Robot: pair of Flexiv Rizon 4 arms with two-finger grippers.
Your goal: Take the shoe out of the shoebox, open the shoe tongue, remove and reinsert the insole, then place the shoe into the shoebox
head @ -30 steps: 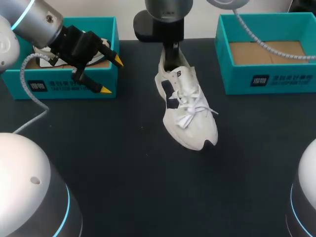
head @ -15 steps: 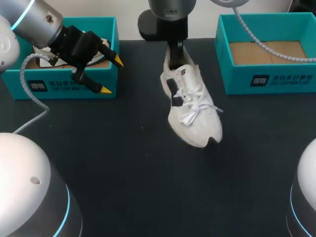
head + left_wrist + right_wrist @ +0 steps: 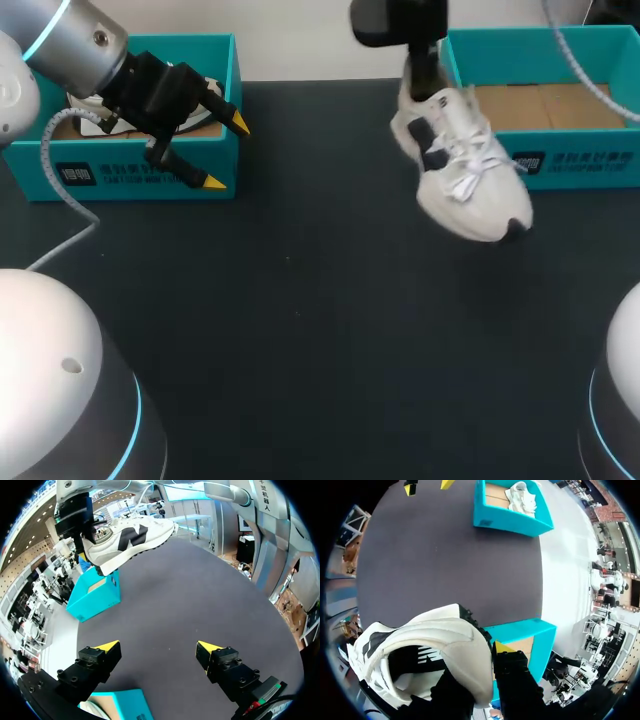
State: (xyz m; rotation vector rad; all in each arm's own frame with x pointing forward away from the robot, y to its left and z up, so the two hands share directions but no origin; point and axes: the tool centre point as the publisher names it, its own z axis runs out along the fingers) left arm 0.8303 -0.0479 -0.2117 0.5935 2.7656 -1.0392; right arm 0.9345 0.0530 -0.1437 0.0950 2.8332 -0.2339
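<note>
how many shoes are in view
2. One white shoe hangs in the right gripper, near the right shoebox; the other shoe lies inside the left shoebox.

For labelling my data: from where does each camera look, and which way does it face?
Head view: above and behind the robot, facing down on the table; shows the open left tool and the right arm holding the shoe.
Left wrist view: on the left arm, facing across the table toward the shoe; its own tool shows.
Right wrist view: on the right arm, facing down past the right tool, shut on the shoe's heel.
Head and left wrist views share the shoe and the right shoebox.
</note>
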